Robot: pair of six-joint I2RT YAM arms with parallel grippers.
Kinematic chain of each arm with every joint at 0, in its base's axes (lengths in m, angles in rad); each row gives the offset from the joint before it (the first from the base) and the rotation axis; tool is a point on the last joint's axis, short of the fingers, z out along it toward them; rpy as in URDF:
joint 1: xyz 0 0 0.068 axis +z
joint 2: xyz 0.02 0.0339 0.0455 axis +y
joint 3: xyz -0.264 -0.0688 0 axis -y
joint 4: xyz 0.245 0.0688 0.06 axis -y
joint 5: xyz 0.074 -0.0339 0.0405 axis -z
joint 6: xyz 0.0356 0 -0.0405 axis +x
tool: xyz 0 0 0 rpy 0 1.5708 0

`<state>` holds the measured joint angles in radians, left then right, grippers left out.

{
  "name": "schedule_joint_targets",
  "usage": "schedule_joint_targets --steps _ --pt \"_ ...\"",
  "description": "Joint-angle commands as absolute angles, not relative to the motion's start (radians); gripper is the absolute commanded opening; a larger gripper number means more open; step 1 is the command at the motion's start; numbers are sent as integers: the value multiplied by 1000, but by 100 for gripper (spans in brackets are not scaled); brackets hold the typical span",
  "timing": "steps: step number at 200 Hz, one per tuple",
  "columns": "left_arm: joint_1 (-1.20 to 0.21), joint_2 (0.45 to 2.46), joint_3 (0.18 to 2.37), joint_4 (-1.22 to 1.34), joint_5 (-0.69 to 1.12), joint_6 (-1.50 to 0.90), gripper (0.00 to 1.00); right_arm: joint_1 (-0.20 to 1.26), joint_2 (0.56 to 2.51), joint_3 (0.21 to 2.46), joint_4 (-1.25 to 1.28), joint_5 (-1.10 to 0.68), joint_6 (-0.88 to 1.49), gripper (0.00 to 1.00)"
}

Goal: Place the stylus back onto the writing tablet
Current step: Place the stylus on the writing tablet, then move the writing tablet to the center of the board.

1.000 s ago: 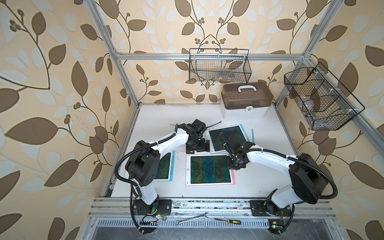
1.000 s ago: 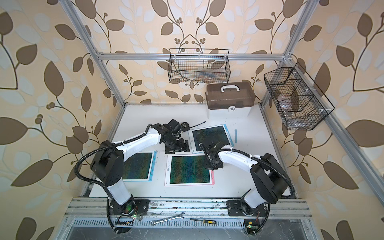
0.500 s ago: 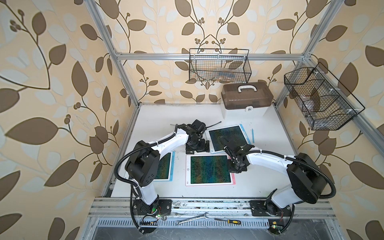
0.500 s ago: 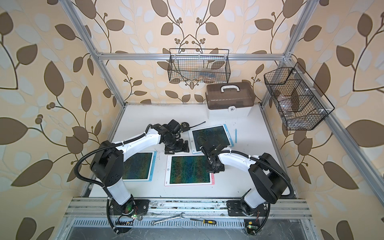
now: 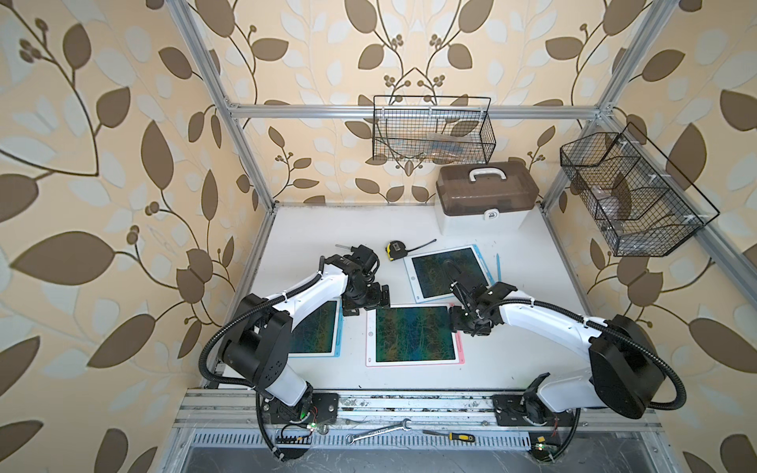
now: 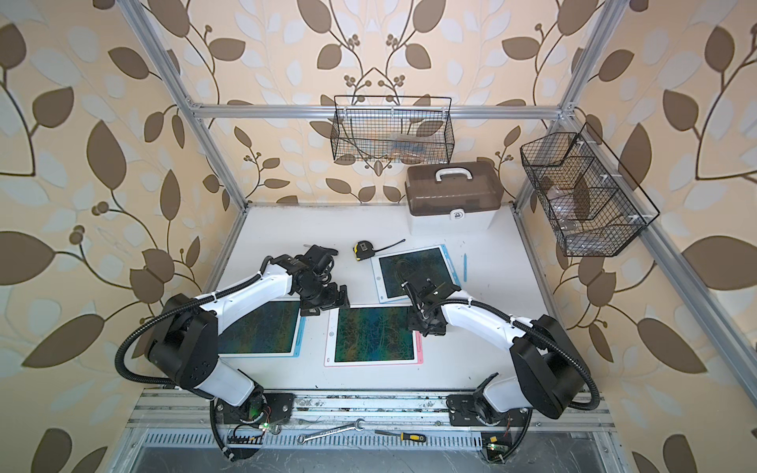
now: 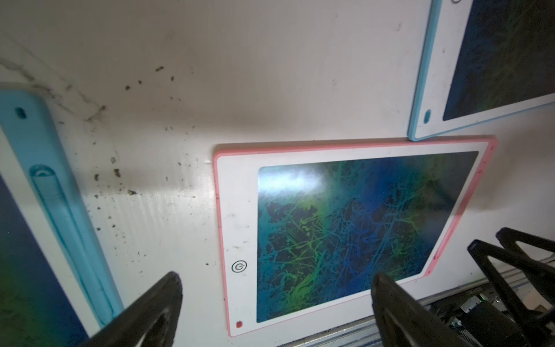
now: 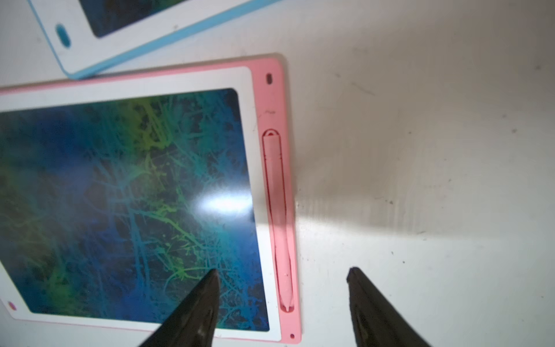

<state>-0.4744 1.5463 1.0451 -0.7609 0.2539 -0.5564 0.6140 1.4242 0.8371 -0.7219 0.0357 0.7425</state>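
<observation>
White tabletop, blue tablet touching pink tablet, stylus in its slot, both jaws apart, empty

A circled symbol marks the pink tablet.

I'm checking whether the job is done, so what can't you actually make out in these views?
Pink stylus: lies in the pink tablet's slot in the right wrist view; whether it is clicked flush cannot be told.
Slot's far end, both top views: covered by the right gripper.
Blue tablet, both top views: partly hidden under the left arm.
Back wire basket contents: mesh, too small.
</observation>
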Motion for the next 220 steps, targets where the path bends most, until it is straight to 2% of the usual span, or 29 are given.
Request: schedule_joint_targets --steps 1,63,93,220 --pt "-442 1497 1008 -788 263 -547 99 579 1409 859 -735 29 726 74" --pt "-408 1503 933 -726 307 -552 99 529 1329 907 -708 60 675 90" --pt "-411 1509 886 -677 337 -564 99 525 1295 941 -704 84 660 94" --pt "-480 1539 829 -607 361 -610 99 432 1183 980 -761 105 632 96"
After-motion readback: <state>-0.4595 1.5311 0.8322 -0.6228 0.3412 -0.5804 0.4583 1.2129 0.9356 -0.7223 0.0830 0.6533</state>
